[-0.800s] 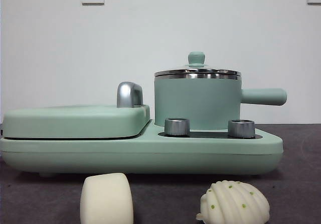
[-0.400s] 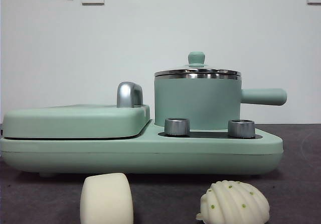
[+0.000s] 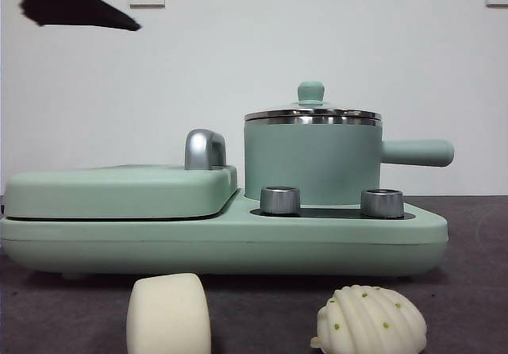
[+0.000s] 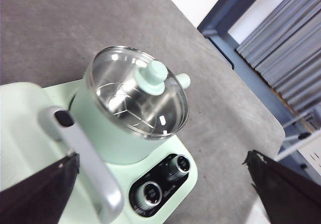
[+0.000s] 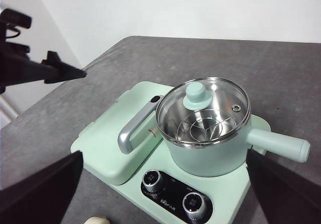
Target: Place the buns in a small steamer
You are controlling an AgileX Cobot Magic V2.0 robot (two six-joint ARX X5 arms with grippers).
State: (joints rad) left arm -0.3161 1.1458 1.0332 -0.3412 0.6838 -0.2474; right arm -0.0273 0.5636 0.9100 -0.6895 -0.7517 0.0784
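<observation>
The small steamer [image 3: 312,159] stands on the right half of a mint-green cooker, lid on, green knob [image 3: 310,92] on top, side handle pointing right. It also shows in the left wrist view [image 4: 128,118] and the right wrist view [image 5: 205,133]. The two buns lie on the table in front of the cooker: the smooth cream cylinder [image 3: 168,314] on the left, the ridged shell bun [image 3: 369,321] on the right. My left gripper [image 3: 119,25] is open, high above the cooker's left side. My right gripper [image 5: 164,152] is open, high above the cooker, out of the front view.
The flat griddle cover [image 3: 119,191] with its chrome handle [image 3: 205,149] fills the cooker's left half. Two steel dials [image 3: 279,200] [image 3: 382,203] sit in front of the steamer. The grey table [image 3: 468,290] runs to a white wall behind.
A black gripper tip has come into the front view at the top left and moved lower and to the right. The steamer and buns have not moved.
</observation>
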